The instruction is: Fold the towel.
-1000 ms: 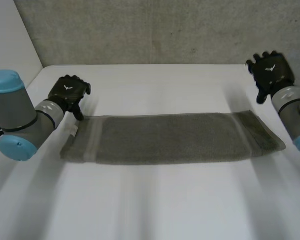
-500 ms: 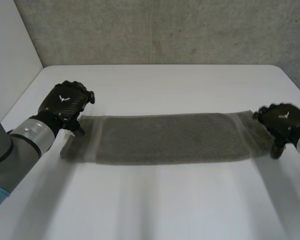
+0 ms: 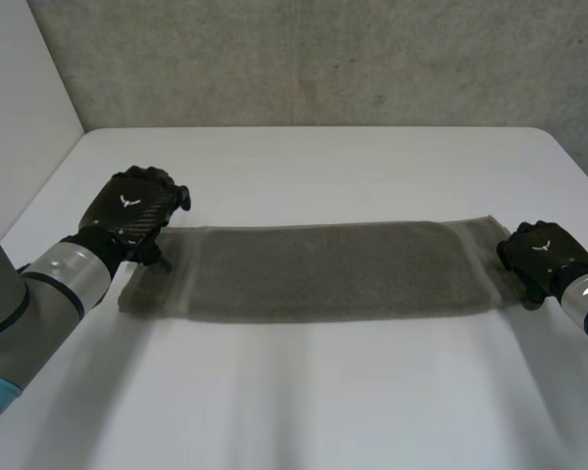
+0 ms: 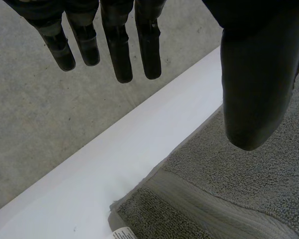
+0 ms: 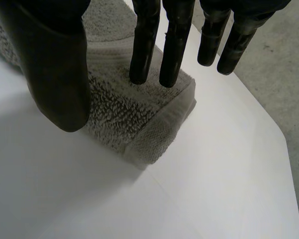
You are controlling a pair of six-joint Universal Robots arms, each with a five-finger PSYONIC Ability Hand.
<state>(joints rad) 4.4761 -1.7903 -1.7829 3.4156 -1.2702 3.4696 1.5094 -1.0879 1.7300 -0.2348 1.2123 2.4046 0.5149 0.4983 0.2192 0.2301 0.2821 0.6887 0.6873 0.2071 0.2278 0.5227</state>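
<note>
Right wrist view has the right hand [image 5: 57,64] spread over one short end of the towel [image 5: 134,114]. Its fingers [image 5: 143,45] run straight down with two tips at or just above the banded hem, I cannot tell which. The thumb hangs over the pile on the other side, so the hem lies in the gap and nothing is pinched. That looks like the stance for closing on this end. The left hand [image 4: 254,84], in its own wrist view, is spread too, with straight fingers hanging beyond the far long edge and the thumb over the cloth. It is near the corner that carries a small white label [image 4: 122,233], holds nothing and seems clear of the cloth. By my reading each hand sits at one short end so that one end can be carried over to the other, halving the strip; that fold is not yet begun. The towel, dark grey-green, lies flat as a long narrow strip across the middle of the surface [image 3: 314,401], running from one hand to the other. To judge by its thick rounded edge, it is already doubled lengthwise. The surface is plain white with rounded far corners. Behind it stands a rough grey concrete wall [image 3: 314,59], and a pale wall [image 3: 20,88] closes the robot's left side.
</note>
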